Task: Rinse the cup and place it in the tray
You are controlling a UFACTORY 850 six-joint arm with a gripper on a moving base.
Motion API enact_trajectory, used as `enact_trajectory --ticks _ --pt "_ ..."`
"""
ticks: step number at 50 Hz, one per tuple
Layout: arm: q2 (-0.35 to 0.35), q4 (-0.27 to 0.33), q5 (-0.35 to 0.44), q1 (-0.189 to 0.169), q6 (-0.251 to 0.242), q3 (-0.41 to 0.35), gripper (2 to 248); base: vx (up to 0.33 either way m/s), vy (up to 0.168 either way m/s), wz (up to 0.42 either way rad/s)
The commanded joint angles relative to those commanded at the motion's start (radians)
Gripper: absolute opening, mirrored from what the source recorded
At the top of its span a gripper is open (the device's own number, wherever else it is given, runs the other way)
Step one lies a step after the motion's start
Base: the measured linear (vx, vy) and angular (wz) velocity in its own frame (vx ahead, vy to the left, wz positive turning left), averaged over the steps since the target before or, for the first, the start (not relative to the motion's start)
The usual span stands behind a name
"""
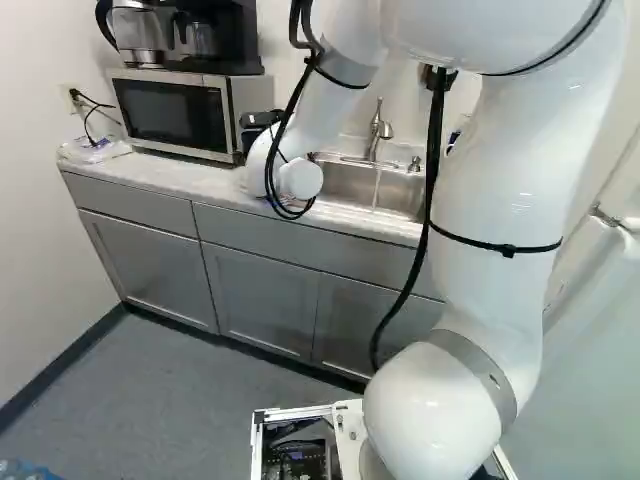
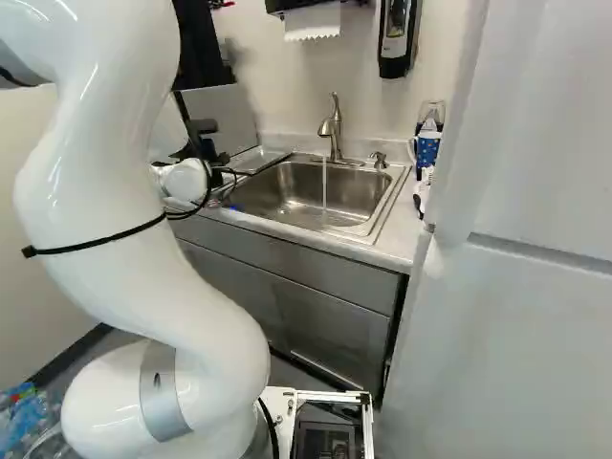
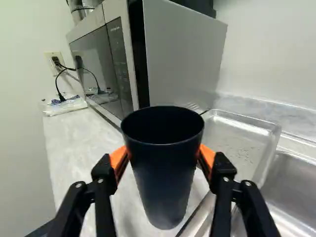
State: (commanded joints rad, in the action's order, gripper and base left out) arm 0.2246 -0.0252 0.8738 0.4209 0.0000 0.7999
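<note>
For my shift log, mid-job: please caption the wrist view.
Dark cup held mouth-up in the gripper, with the metal tray and microwave beyond.

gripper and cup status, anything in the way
Jaws shut on dark cup, mouth up beside tray. Nothing seen blocking tray. Tap running into sink.

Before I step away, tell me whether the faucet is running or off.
Running: a thin stream of water falls from the faucet into the sink, visible in both base views.
</note>
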Motion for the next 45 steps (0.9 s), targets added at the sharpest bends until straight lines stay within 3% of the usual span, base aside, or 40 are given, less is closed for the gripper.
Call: enact_trajectory --ticks 5,6,10,11,29,45 --pt "0.000 0.000 0.000 0.000 0.000 0.000 179 0.000 0.000 0.000" --pt "0.000 0.000 0.000 0.000 0.000 0.000 141 0.000 0.000 0.000" --pt "0.000 0.000 0.000 0.000 0.000 0.000 141 0.000 0.000 0.000" --pt "0.000 0.000 0.000 0.000 0.000 0.000 125 0.000 0.000 0.000" --pt "-0.004 0.000 0.000 -0.002 0.000 -0.001 125 0.000 0.000 0.000" --pt "-0.037 0.000 0.000 -0.042 0.000 -0.005 125 0.000 0.000 0.000"
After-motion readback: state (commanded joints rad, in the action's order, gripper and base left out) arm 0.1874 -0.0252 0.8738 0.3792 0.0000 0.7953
